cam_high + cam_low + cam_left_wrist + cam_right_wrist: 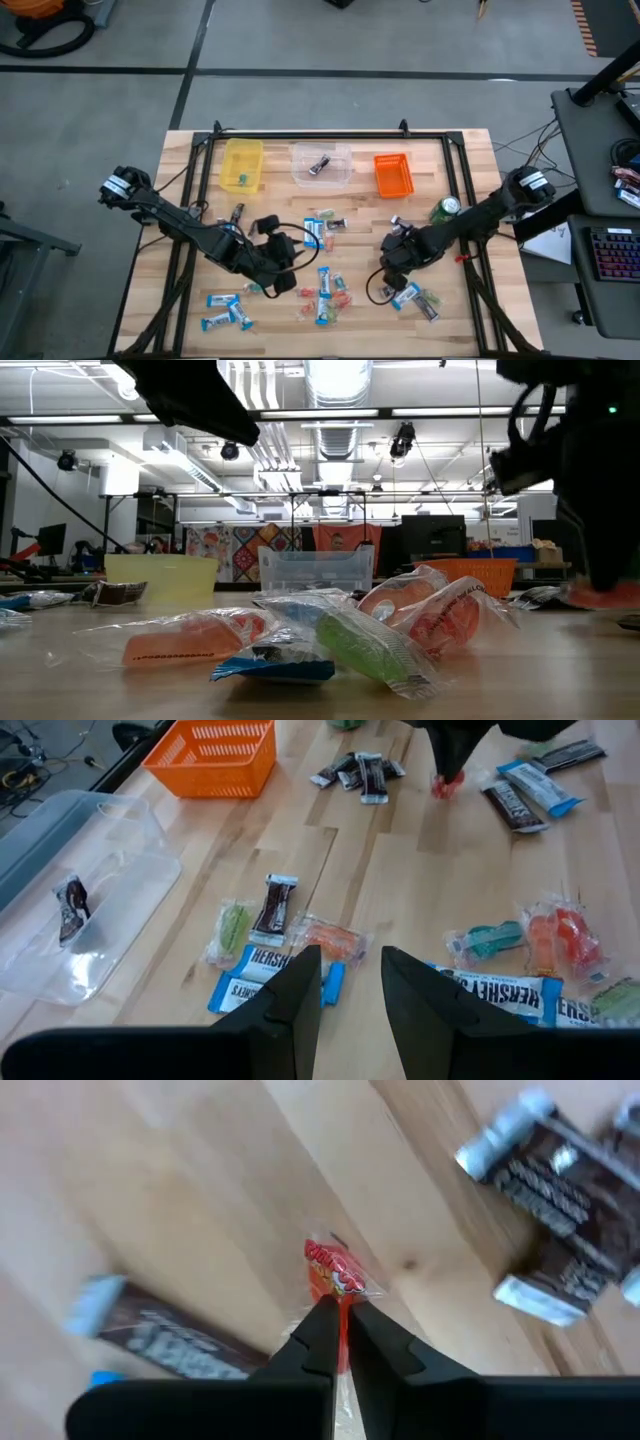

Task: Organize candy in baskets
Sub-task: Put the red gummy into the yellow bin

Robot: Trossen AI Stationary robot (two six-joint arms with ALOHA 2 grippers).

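Red candy point(338, 1272): pinched by right gripper point(340, 1315), jaws closed on wrapper.
Tip: lift straight, carry to left gripper for yellow basket.
Left gripper point(350, 982): jaws apart, empty.

A lab: strip lights point(330, 412), monitors point(432, 535), cabled side desk point(600, 150).

"HERSHEY'S" is printed on the blue-and-white candy bars in the left wrist view: one bar point(262, 960) at seven o'clock by the left gripper's fingers, another bar point(500, 990) at four o'clock. No other lettering is legible.
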